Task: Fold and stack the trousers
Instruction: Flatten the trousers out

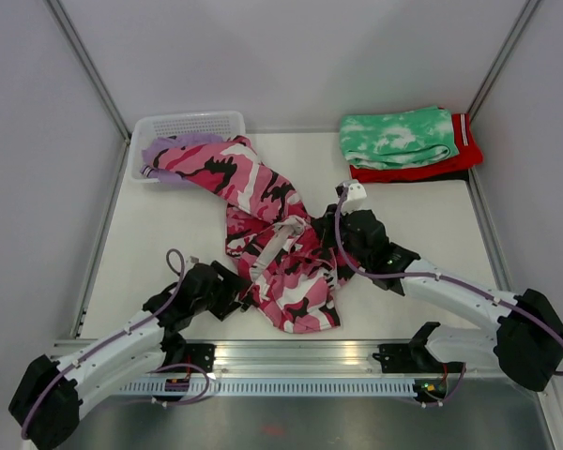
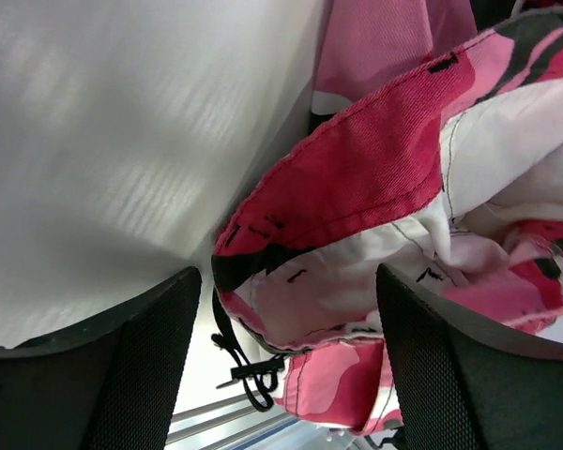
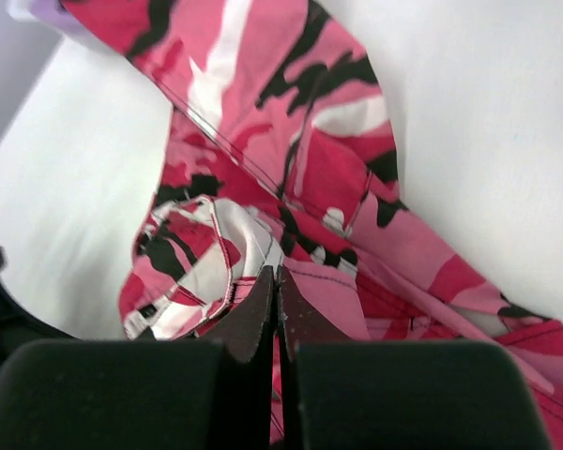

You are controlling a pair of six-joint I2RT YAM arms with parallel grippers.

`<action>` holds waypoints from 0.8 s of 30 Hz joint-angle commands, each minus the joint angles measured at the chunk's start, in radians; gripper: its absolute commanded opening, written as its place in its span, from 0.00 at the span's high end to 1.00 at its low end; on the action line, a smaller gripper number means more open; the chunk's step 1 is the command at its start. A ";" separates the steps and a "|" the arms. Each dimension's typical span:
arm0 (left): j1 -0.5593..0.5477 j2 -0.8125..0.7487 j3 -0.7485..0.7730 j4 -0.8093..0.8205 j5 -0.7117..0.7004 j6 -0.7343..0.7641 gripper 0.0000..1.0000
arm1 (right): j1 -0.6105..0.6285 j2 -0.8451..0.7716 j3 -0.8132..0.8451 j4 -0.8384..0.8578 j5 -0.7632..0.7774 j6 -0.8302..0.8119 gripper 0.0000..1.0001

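Pink camo trousers bunched on counter; R gripper clamps edge, L gripper apart astride waistband, prob. to spread.

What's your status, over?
Left gripper open around camouflage trousers, unfolded. Right gripper shut at their edge. Lilac trousers at basket, partly underneath.
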 commanded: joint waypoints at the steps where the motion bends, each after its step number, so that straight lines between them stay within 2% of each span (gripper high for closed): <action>1: -0.001 0.123 -0.013 0.008 0.006 -0.015 0.26 | -0.006 -0.044 0.002 0.051 0.043 0.007 1.00; 2: -0.001 0.146 -0.012 0.021 0.011 -0.015 0.31 | -0.004 -0.043 0.005 0.047 0.044 0.007 1.00; 4: -0.001 0.190 -0.021 0.060 0.023 -0.027 0.48 | -0.004 -0.046 0.001 0.042 0.040 0.013 1.00; 5: -0.001 0.195 -0.032 0.080 0.026 -0.027 0.71 | -0.006 -0.047 -0.002 0.053 0.034 0.024 1.00; 6: 0.001 0.192 -0.033 0.106 0.026 -0.026 0.81 | -0.004 -0.052 -0.007 0.059 0.031 0.030 1.00; 7: 0.002 0.183 -0.030 0.107 0.020 -0.014 0.97 | -0.006 -0.055 -0.013 0.077 0.022 0.034 1.00; 9: 0.012 0.122 0.025 0.046 0.006 0.058 0.98 | -0.006 -0.052 -0.006 0.089 -0.019 0.025 1.00; 11: 0.050 0.054 0.138 -0.143 -0.057 0.129 0.98 | -0.006 -0.023 0.051 0.073 -0.065 -0.005 1.00; 12: 0.073 0.019 0.189 -0.215 -0.089 0.231 0.98 | -0.003 -0.007 0.077 0.070 -0.111 -0.034 1.00; 13: 0.140 -0.031 0.242 -0.358 -0.156 0.285 0.98 | -0.004 0.032 0.134 0.068 -0.133 -0.042 1.00; 15: 0.276 -0.050 0.406 -0.471 -0.202 0.440 0.98 | -0.004 0.088 0.230 0.068 -0.191 -0.042 1.00; 17: 0.338 -0.038 0.526 -0.594 -0.265 0.553 0.98 | 0.005 0.178 0.301 0.095 -0.258 -0.032 1.00; 19: 0.370 -0.029 0.574 -0.660 -0.348 0.575 0.98 | 0.025 0.264 0.394 0.128 -0.300 -0.016 1.00; 21: 0.371 -0.029 0.593 -0.671 -0.316 0.579 0.98 | 0.065 0.322 0.488 0.168 -0.309 -0.025 1.00; 24: 0.371 -0.027 0.628 -0.714 -0.249 0.503 0.98 | 0.106 0.498 0.624 0.172 -0.367 -0.041 1.00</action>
